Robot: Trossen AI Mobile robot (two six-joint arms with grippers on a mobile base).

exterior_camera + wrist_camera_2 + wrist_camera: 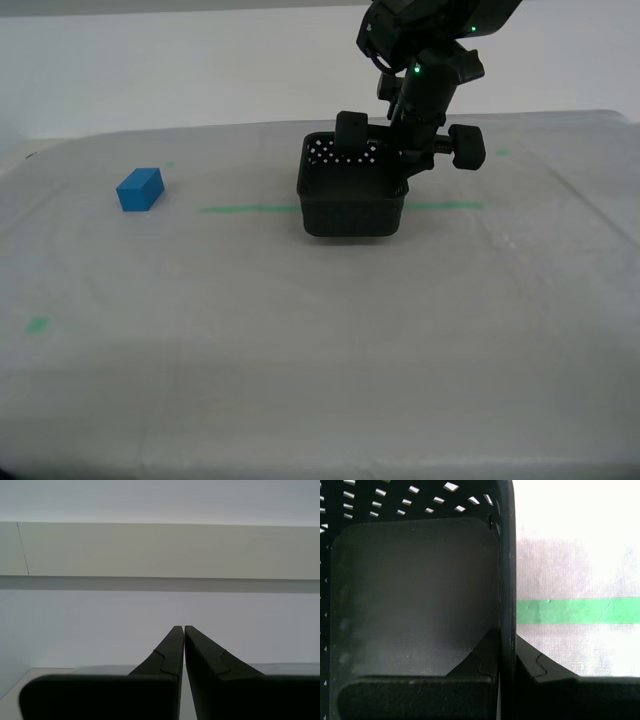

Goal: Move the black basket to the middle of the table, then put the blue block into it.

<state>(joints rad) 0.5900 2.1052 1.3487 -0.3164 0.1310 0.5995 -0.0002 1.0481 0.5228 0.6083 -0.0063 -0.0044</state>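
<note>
On the table (320, 330), near its middle, sat the basket (352, 205), right across the green tape (245, 209). It was square, so it had no long side, and it stood flat with its open top up. My first gripper (507, 652) was pinched on one wall of the basket, one finger inside and one outside, on the side toward the exterior view's right. The block (139, 189) lay well apart, off to the exterior view's left and just behind the tape. Its long side ran mostly front to back, turned a little. The basket looked close to its place, so I thought the block came next. My second gripper (181, 630) was closed on nothing and pointed at a bare wall. I could not tell which arm was nearer the block.
</note>
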